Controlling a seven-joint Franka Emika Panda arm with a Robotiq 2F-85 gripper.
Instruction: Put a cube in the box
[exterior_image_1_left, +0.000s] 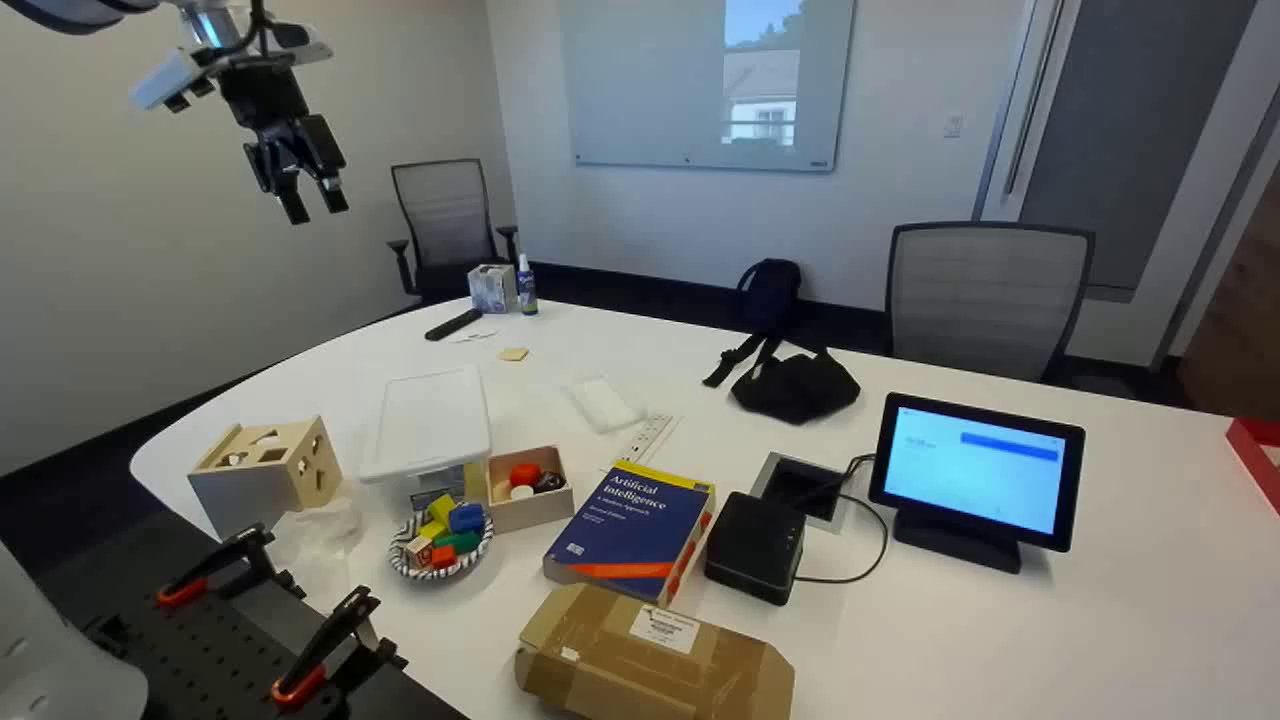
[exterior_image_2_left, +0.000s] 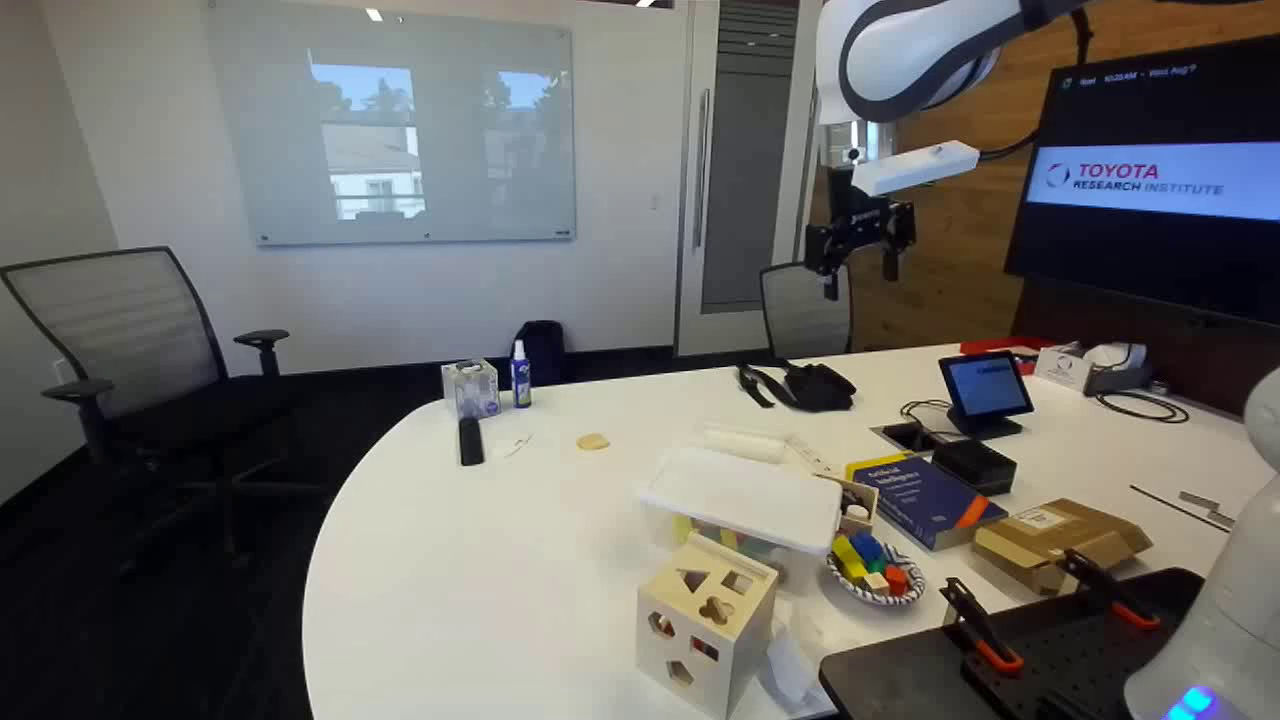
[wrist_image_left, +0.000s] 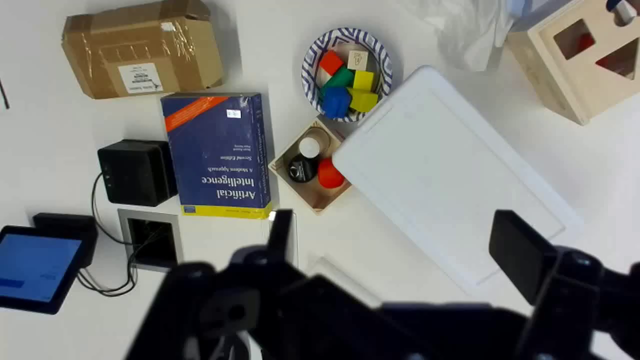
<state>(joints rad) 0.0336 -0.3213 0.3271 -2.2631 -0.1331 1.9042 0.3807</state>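
1. We go left to right in an exterior view. At the lower left corner there is the robot's base (exterior_image_1_left: 60, 640).

2. Next stands the wooden box (exterior_image_1_left: 265, 475) on the bench (exterior_image_1_left: 310, 390). Its upper face has a square hole (exterior_image_1_left: 272, 455), through which, we suppose, a cube should go.

3. The claw (exterior_image_1_left: 317, 207) hangs high in the air, well apart from everything on the bench. In the wrist view its fingers (wrist_image_left: 517, 247) are spread wide, and nothing is held between them.

4. The lidded tub (exterior_image_1_left: 430, 425) is beside the box; in the wrist view a part of its lid shows far below, between the fingers.

5. The patterned bowl (exterior_image_1_left: 472, 560) contains the cubes (exterior_image_1_left: 418, 550), so here is the relation which decides the coming move. In the wrist view it lies away from the fingers, toward the top edge and slightly left of their middle. We judge that the claw must travel toward the robot's base, then descend. A cube has no long axis to follow; however, the light-wood cube (wrist_image_left: 358, 60) has its sides nearly in line with the closing direction, while the red cube (wrist_image_left: 330, 62) is turned diagonally. Which one is wanted, we cannot tell.

6. Last, the small tray (exterior_image_1_left: 532, 515) stands near the bowl, and the blue book (exterior_image_1_left: 620, 528) lies to its right; we think the move requires neither.
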